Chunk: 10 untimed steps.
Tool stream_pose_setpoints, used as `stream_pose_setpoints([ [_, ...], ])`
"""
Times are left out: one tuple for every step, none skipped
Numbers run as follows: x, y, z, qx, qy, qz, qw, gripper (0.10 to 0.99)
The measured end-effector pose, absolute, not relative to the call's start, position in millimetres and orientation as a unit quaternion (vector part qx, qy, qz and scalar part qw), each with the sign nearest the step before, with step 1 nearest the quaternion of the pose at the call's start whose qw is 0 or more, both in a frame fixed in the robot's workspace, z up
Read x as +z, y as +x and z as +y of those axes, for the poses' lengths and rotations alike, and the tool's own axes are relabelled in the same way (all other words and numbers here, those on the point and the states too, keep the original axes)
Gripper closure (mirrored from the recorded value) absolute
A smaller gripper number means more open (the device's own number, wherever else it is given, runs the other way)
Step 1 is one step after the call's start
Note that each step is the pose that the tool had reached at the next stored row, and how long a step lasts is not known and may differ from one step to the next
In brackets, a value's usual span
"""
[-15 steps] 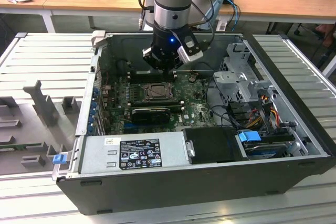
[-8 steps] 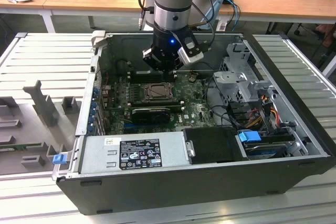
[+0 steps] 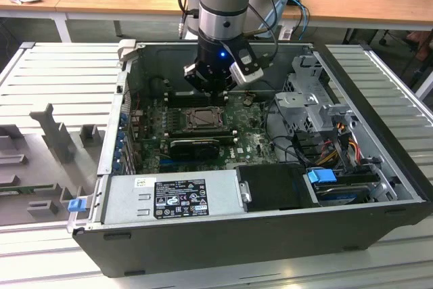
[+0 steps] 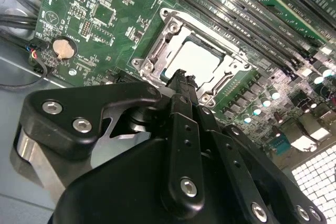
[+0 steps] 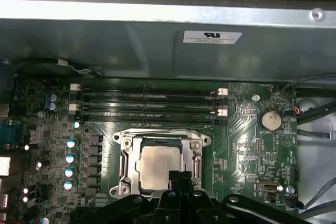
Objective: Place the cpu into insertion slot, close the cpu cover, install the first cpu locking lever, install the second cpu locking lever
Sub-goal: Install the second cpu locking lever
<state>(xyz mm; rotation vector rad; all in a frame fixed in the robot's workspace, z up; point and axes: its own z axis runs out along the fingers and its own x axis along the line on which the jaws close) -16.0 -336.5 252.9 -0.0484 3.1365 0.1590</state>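
The cpu (image 5: 157, 166), a pale square chip, lies flat in the insertion slot (image 3: 201, 118) on the green motherboard. The cpu cover (image 5: 126, 161), a silver frame with a square cut-out, lies down around the chip. In the second wrist view the cpu (image 4: 198, 60) and the cover (image 4: 153, 55) sit just beyond my fingertips. My gripper (image 5: 180, 178) hangs low over one edge of the socket, its black fingers (image 4: 181, 85) pressed together with nothing between them. In the exterior view the gripper (image 3: 215, 89) stands just above the socket. How the locking levers stand I cannot tell.
Rows of memory slots (image 5: 149, 103) run beside the socket, and a long black card (image 3: 196, 145) lies on its other side. The case wall (image 5: 157, 45) rises behind the memory slots. A power supply (image 3: 176, 197), a drive cage (image 3: 311, 96) and cables (image 3: 325, 147) crowd the case.
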Motion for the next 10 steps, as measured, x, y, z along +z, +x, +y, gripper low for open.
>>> stream_pose_setpoints([
  [252.9,-16.0,-337.6,0.051,-0.015,0.999,0.0,0.98],
  [252.9,-16.0,-338.1,0.051,-0.015,0.999,0.0,0.98],
  [253.4,-16.1,-338.6,0.051,-0.015,0.999,0.0,0.98],
  [253.6,-16.1,-338.7,0.051,-0.015,0.999,0.0,0.98],
  [253.6,-16.0,-339.1,0.051,-0.015,0.999,0.0,0.98],
  [253.6,-15.9,-339.8,0.051,-0.015,0.999,0.0,0.98],
  [253.6,-16.0,-340.8,0.051,-0.015,0.999,0.0,0.98],
  [253.6,-16.0,-341.6,0.051,-0.015,0.999,0.0,0.98],
  [253.6,-16.0,-342.7,0.051,-0.015,0.999,0.0,0.98],
  [253.3,-16.0,-344.2,0.051,-0.015,0.999,0.0,0.98],
])
